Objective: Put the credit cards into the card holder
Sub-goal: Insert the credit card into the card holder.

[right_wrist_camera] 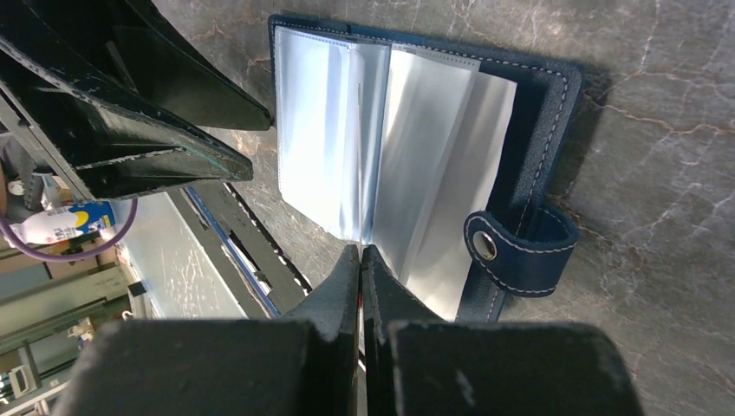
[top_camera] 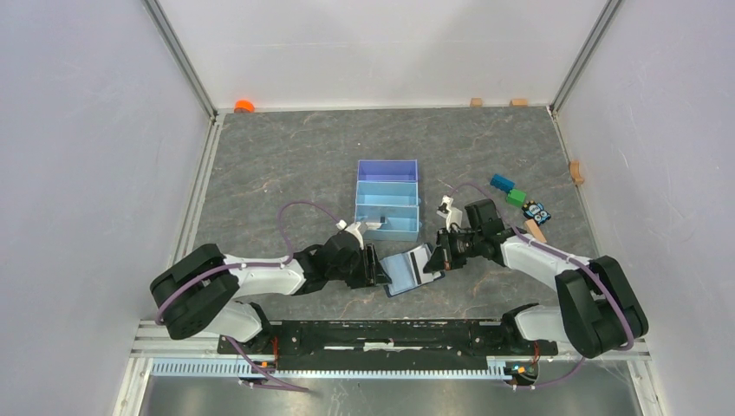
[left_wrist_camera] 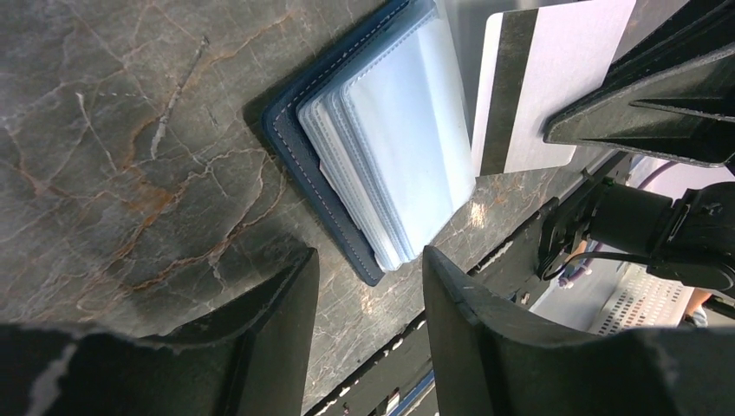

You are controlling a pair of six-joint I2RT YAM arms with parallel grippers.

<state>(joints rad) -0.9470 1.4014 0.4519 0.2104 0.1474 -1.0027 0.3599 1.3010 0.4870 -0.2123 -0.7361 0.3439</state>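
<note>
My right fingers are pinching a striped card edge-on over the open wallet. My left fingers are half open by its edge.

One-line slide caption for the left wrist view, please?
Left gripper open over the card holder; right gripper holds a striped credit card.

Navy card holder, white dark-striped credit card, grey veined table
</note>
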